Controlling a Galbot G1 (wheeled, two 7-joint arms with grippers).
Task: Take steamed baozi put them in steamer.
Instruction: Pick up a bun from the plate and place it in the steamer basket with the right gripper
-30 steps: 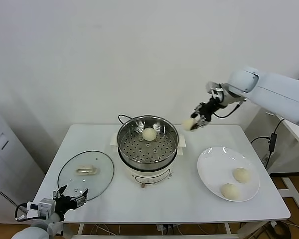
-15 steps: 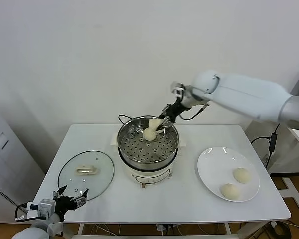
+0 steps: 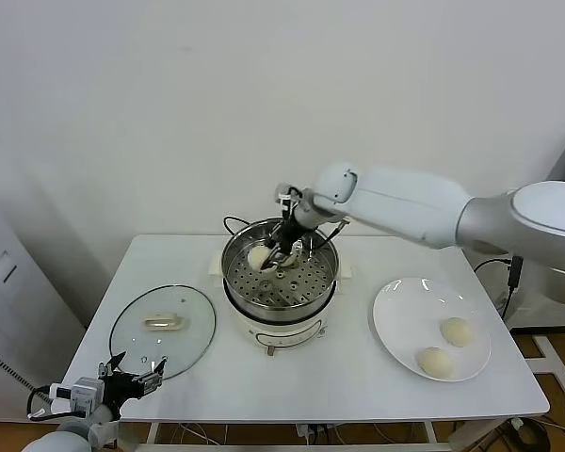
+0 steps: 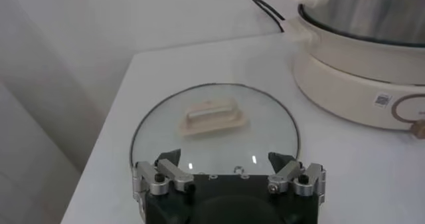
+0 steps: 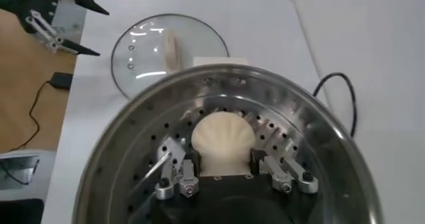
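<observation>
The steamer (image 3: 281, 311), a shiny steel pot on a white base, stands mid-table. My right gripper (image 3: 279, 252) reaches into it from behind, shut on a cream-white baozi (image 3: 259, 256) held just above the perforated tray (image 3: 292, 287). In the right wrist view the baozi (image 5: 222, 142) sits between the fingers (image 5: 174, 153) over the tray (image 5: 126, 179). The baozi that lay in the pot is mostly hidden behind the gripper. Two more baozi (image 3: 457, 330) (image 3: 435, 361) lie on the white plate (image 3: 405, 311). My left gripper (image 3: 127, 381) is open and empty at the table's front left edge.
The glass lid (image 3: 162, 323) with a cream handle lies flat left of the steamer, just ahead of the left gripper (image 4: 226, 169); it also shows in the left wrist view (image 4: 212, 115) and the right wrist view (image 5: 169, 52). A black cord (image 3: 234, 224) runs behind the pot.
My right gripper has carried the baozi from right of the steamer leftward and down into the pot, toward its left side. The left arm has not moved.
</observation>
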